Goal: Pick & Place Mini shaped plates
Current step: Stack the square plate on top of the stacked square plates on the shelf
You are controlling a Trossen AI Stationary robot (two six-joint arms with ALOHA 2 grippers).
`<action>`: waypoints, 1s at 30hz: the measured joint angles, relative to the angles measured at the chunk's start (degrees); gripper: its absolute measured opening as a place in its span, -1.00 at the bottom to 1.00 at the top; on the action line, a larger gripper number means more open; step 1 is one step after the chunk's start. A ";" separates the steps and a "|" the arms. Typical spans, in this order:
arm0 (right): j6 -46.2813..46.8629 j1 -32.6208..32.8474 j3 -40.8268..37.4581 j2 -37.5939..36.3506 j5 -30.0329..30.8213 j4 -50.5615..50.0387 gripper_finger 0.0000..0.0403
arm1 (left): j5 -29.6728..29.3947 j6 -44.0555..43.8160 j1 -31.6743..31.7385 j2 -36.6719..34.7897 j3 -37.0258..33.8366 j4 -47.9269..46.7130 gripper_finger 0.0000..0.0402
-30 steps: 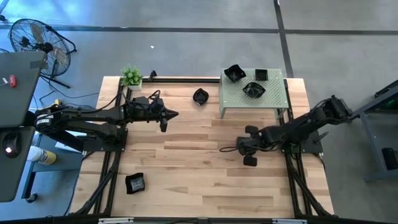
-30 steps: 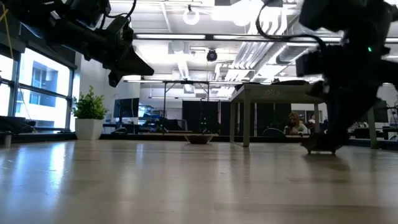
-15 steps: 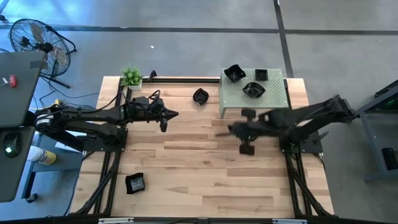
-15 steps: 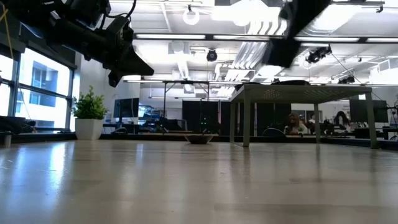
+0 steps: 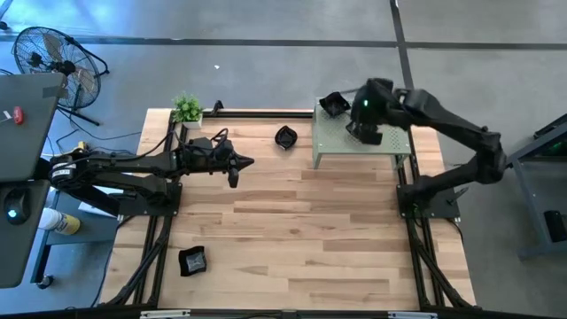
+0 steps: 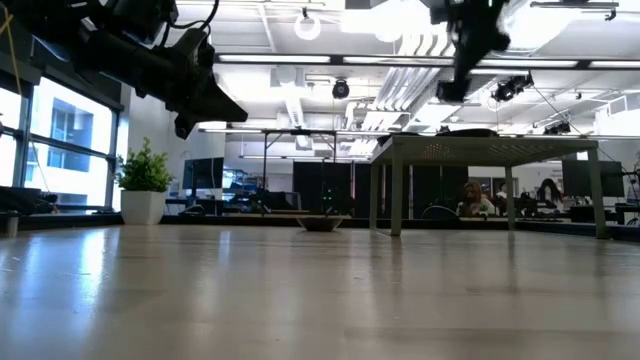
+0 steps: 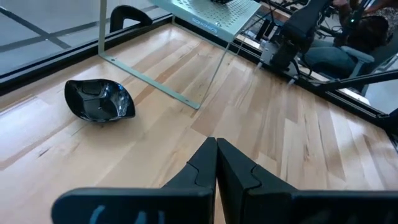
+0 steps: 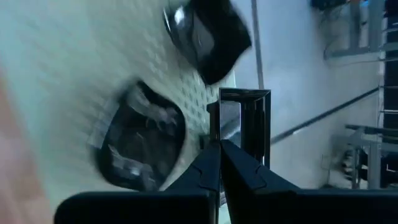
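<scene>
Over the green stand [image 5: 383, 140], far right: my right gripper [image 8: 219, 163], jaws closed, empty.
Left gripper [image 7: 216, 163] closed above the surface [image 5: 283, 230]; wavy plate [image 7: 99, 100] near it.

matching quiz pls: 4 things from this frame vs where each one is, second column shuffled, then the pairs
Things:
1. right gripper
2. left gripper
3. square plate
4. potted plant

Places:
A. near the table's front left corner
B. over the green stand
C. back left corner of the table
D. above bare wood, left of centre, jaws shut

Pairs: 1-B, 2-D, 3-A, 4-C
</scene>
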 joint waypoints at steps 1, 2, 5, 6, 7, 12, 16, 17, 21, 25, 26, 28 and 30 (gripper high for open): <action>-3.08 -2.71 -1.39 -0.01 -1.06 1.34 -0.99 | -0.02 0.23 0.00 0.00 0.00 0.00 -1.00; -5.86 -5.13 -2.90 -0.01 -1.98 3.08 -0.99 | -0.04 0.53 0.01 0.00 0.00 0.00 -1.00; -12.30 -10.65 -7.71 0.01 -2.99 8.13 -0.99 | -0.17 1.24 0.02 0.00 0.00 0.00 -1.00; -13.76 -12.03 -8.98 0.01 -3.30 9.81 -0.99 | -0.17 1.24 0.02 0.00 0.00 -0.02 -1.00; -14.92 -13.35 -10.13 0.01 -3.96 11.26 -0.99 | -0.17 1.24 0.01 0.00 0.00 0.00 -1.00; -19.01 -17.62 -14.81 0.06 -4.59 16.40 -0.99 | -0.15 1.09 -0.01 0.00 0.00 -0.02 -1.00; -20.86 -19.24 -16.60 0.03 -6.09 18.03 -0.99 | -0.15 1.06 -0.01 0.00 0.00 -0.02 -1.00; -21.00 -19.41 -16.75 0.06 -6.44 18.12 -0.99 | -0.13 1.06 -0.01 0.00 0.00 -0.04 -1.00; -21.03 -20.08 -16.90 0.03 -6.80 18.23 -0.94 | -0.13 1.06 -0.01 0.02 0.00 -0.04 -1.00; -21.03 -20.47 -16.91 0.03 -6.91 18.15 -0.82 | -0.10 1.11 -0.01 0.02 0.00 -0.04 -1.00; -21.03 -20.47 -16.91 0.03 -6.93 18.13 -0.77 | -0.10 1.11 -0.01 0.02 0.00 -0.05 -1.00; -20.99 -20.47 -16.91 0.03 -6.87 18.13 -0.68 | -0.08 1.11 -0.01 0.02 0.00 -0.04 -1.00; -20.37 -20.47 -16.91 0.03 -6.30 18.13 -0.60 | 0.07 1.13 -0.01 0.02 0.00 -0.04 -1.00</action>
